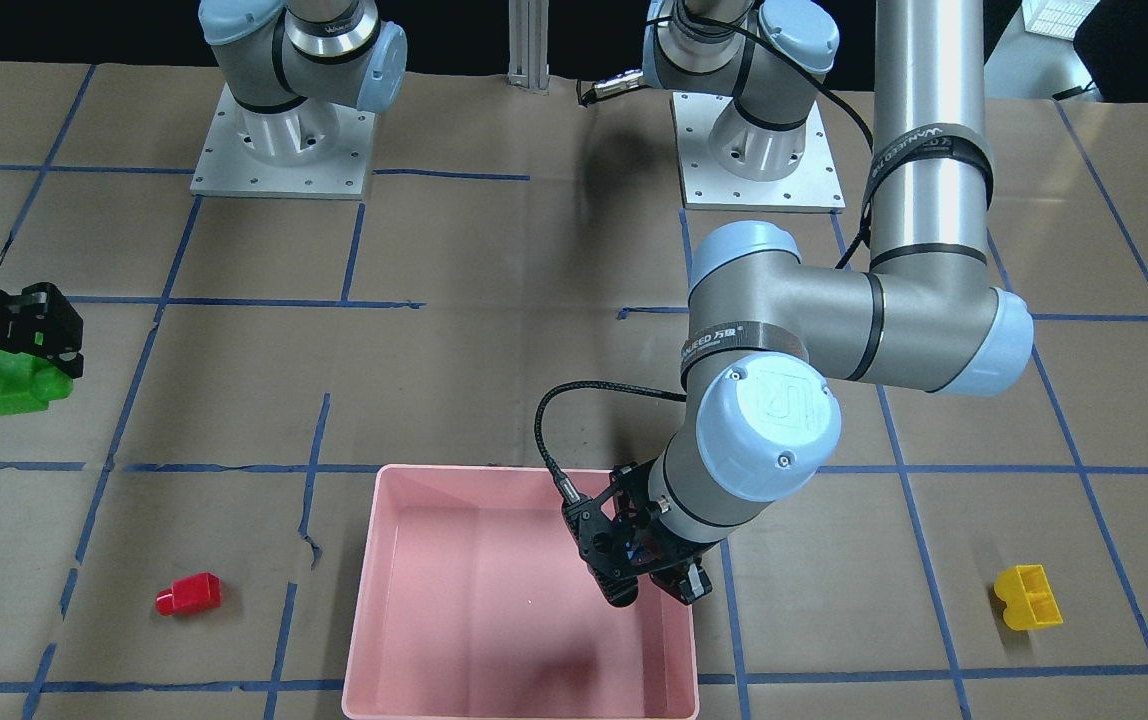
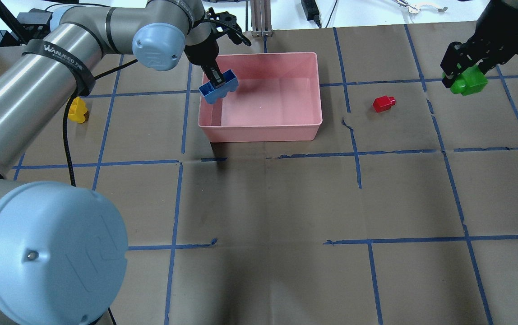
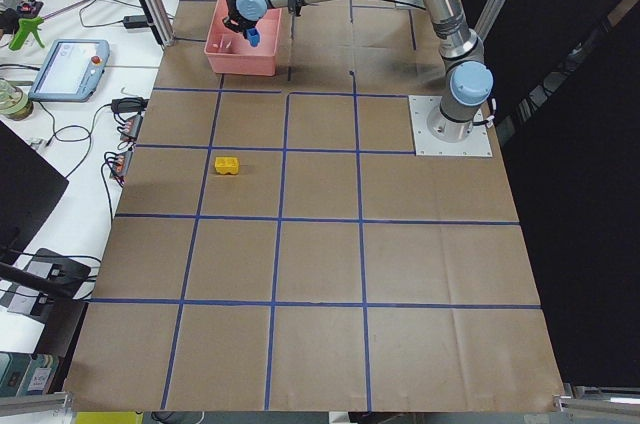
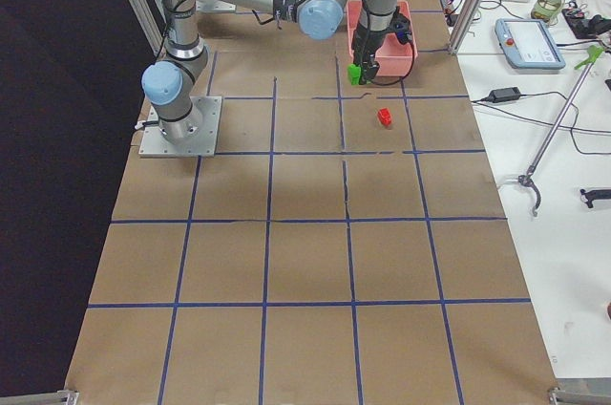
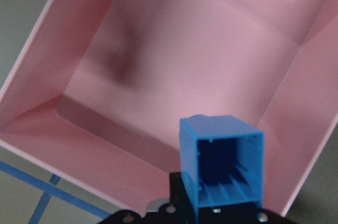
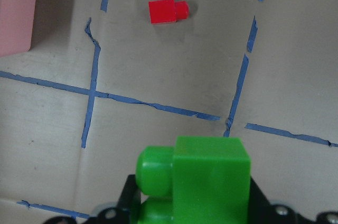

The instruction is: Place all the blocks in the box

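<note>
- The left gripper [image 2: 216, 79] pinched the blue brick [image 2: 219, 87] above the box's [image 2: 261, 127] left side.
- The right gripper [image 2: 458, 72] clamped the green brick [image 2: 470, 82], well apart from the box.
- The red brick [image 2: 383, 103] and yellow brick [image 2: 77, 110] lay on the surface [image 2: 268, 203].
- A clean drop likely needed the blue brick moved inward and lowered before release.

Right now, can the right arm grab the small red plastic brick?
Probably not yet: the right hand is full, shut on the green plastic brick. Nothing else blocks the small red plastic brick.
</note>
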Motion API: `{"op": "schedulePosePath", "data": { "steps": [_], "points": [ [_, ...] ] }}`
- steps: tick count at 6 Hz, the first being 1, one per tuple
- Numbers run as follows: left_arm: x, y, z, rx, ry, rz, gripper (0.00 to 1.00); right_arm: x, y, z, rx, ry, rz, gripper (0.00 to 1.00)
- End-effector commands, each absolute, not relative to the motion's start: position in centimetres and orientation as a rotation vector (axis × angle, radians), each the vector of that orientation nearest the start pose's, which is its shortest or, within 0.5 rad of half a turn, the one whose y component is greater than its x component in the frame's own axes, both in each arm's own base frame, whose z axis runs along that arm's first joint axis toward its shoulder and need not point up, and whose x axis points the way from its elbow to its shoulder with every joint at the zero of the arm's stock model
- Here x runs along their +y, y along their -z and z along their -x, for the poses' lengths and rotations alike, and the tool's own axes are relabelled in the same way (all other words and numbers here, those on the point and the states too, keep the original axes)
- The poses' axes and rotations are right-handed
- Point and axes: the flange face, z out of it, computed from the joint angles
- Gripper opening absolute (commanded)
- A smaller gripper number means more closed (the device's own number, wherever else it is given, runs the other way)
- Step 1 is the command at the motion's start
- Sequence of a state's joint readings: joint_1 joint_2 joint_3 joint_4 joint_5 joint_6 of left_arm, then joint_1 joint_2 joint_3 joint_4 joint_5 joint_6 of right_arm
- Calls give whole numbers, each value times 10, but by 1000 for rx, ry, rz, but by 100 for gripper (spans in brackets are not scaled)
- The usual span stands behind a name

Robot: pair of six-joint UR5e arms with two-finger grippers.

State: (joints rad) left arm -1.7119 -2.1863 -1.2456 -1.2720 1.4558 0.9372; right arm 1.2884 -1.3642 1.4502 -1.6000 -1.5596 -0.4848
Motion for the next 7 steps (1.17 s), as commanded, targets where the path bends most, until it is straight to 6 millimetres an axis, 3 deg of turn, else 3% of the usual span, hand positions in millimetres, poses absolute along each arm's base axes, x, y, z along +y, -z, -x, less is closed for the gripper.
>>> {"op": "schedulePosePath", "data": {
  "steps": [1,2,3,4,5,6,7],
  "points": [
    [-694,-299,247,2782,88,-1666,98,-587,-438,29,3080,-73,297,40],
    [-689,-307,241,2777,86,-1652,99,-587,-438,28,3078,-72,297,40],
    [-689,-330,218,2777,100,-1571,99,-587,-439,25,3077,-67,304,40],
    [-697,-345,154,2836,71,-1374,99,-589,-439,-5,3083,-67,286,40],
    [-702,-349,77,2926,79,-1202,99,-594,-431,-57,3091,-67,256,40],
    [-696,-337,-11,3017,33,-974,99,-594,-425,-110,3101,-45,212,40],
    [-689,-328,-77,3068,36,-823,99,-593,-416,-167,3108,-10,163,40]
  ]
}}
